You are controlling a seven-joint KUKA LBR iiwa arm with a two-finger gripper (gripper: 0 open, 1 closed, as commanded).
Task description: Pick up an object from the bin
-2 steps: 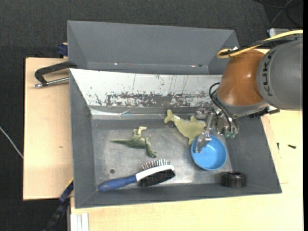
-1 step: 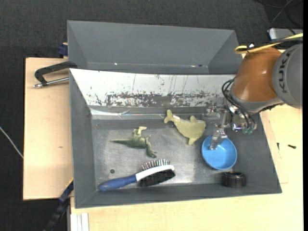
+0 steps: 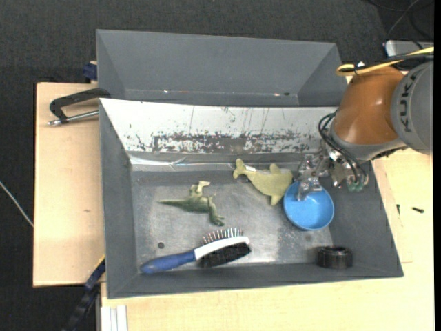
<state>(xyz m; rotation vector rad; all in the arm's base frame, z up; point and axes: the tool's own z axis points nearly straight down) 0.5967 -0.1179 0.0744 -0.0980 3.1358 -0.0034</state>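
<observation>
Blue bowl (image 3: 309, 211) has the gripper (image 3: 308, 179) at its far rim.

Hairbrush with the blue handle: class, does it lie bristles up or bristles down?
Neither. The hairbrush lies on its side on the floor of the bin, its dark bristles showing against the white head.

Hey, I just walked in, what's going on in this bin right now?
The robot arm reaches in from the right. Its gripper is down at the far rim of a round blue plastic bowl on the right side of the grey metal bin. A grasp cannot be confirmed. A pale yellow-green whale-shaped toy lies just beside the bowl. A green toy dinosaur, a blue-handled brush and a black ring lie apart, untouched.
</observation>
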